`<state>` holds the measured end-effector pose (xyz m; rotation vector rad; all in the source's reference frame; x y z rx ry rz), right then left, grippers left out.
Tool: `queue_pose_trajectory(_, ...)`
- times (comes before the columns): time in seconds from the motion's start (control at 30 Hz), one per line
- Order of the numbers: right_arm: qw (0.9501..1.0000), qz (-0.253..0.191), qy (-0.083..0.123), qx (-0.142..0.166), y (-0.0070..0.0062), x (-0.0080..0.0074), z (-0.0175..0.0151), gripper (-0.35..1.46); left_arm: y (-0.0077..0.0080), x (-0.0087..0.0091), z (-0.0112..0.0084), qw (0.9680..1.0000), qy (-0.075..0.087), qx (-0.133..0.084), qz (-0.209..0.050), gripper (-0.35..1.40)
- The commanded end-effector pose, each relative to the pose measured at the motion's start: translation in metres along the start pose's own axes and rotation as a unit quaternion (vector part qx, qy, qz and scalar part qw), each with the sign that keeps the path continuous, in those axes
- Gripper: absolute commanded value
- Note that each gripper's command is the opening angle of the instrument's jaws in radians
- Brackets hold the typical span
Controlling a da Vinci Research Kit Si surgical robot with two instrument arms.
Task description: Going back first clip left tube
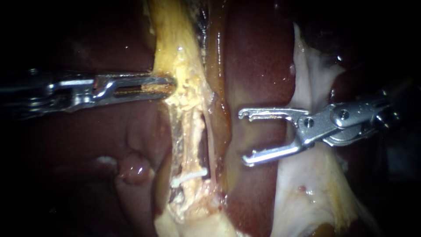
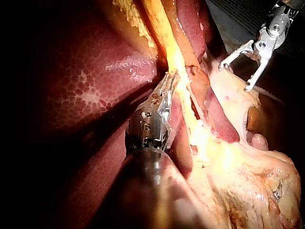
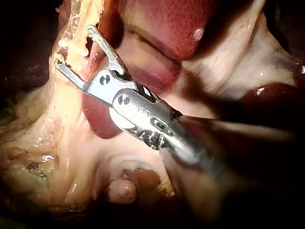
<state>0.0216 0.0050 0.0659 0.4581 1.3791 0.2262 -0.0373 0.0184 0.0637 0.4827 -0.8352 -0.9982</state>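
1. Jaws, right instrument (image 1: 243,137): spread wide, nothing between them, clear of all tissue, poised over the liver (image 1: 258,66) beside the dissected window.
2. Jaws, left instrument (image 1: 172,85): clamped on the yellow tissue strand (image 1: 175,44) at the near end of the window, drawing it sideways under tension.
3. Locate the clip (image 1: 189,176): white, set crosswise on the left tube (image 1: 193,140), at the end of the window farthest from the left instrument's grip and well apart from both instruments.
4. Treat the left tube as thin, soft and wet. Expect it to be slippery, easily torn and quick to stretch under any pull.
5. Treat the clip as small, light and stiff. Judge it seated across the tube, but accept that closure on its far side cannot be confirmed from these views.
6. Do not grasp or nudge the clip or the bare tube, to avoid sliding the clip along the wet surface.
7. If traction is needed, take hold on the thicker yellow tissue strand, as the left instrument does.
8. For the retreat, back the right instrument out along its own shaft line. Guard against snagging its hooked tips on the liver or the pale tissue (image 1: 307,87) beneath the shaft.
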Motion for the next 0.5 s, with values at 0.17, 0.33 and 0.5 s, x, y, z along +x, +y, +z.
queue_pose_trajectory(0.17, 1.0000, 0.000, 0.000, 0.000, 0.0000, 0.0000, 0.0000, 0.59, 0.0000, -0.0001, 0.0002, 1.0000, 0.002, 0.000, 0.000, -0.35)
queue_pose_trajectory(0.33, 1.0000, 0.000, 0.001, 0.000, -0.0001, 0.0001, -0.0001, 0.59, 0.0001, 0.0000, 0.0002, 1.0000, 0.003, -0.001, 0.000, -0.35)
queue_pose_trajectory(0.5, 1.0000, 0.001, 0.001, 0.000, -0.0001, 0.0003, -0.0001, 0.59, 0.0001, 0.0000, 0.0001, 1.0000, 0.003, -0.001, 0.000, -0.35)
